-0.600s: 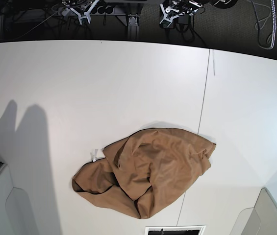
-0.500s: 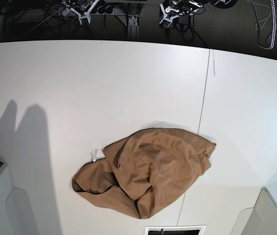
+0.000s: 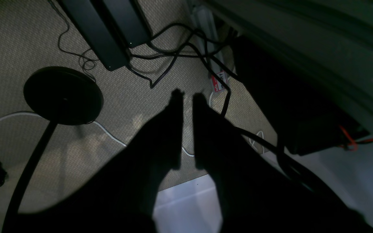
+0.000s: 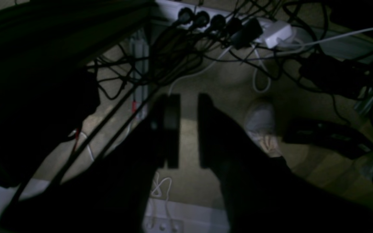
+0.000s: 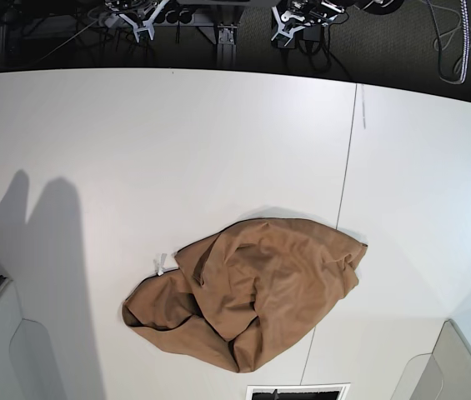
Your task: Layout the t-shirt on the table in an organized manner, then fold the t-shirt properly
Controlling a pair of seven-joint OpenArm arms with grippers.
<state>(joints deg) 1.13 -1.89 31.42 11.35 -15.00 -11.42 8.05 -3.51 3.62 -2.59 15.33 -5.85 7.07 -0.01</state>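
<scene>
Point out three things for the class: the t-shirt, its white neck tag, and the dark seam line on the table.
t-shirt (image 5: 260, 287), base view, middle of the crumpled brown fabric.
white neck tag (image 5: 161, 264), base view, on the tag at the shirt's left edge.
seam line (image 5: 348, 158), base view, on the upper stretch above the shirt.

T-shirt (image 5: 248, 293) bunched on table (image 5: 177, 150), near front edge, straddling seam; bins at both front corners

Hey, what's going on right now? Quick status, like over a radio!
Left gripper and right gripper parked past the table's far edge, jaws slightly apart, empty. T-shirt crumpled on the table, not laid out. Nothing in the way.
</scene>
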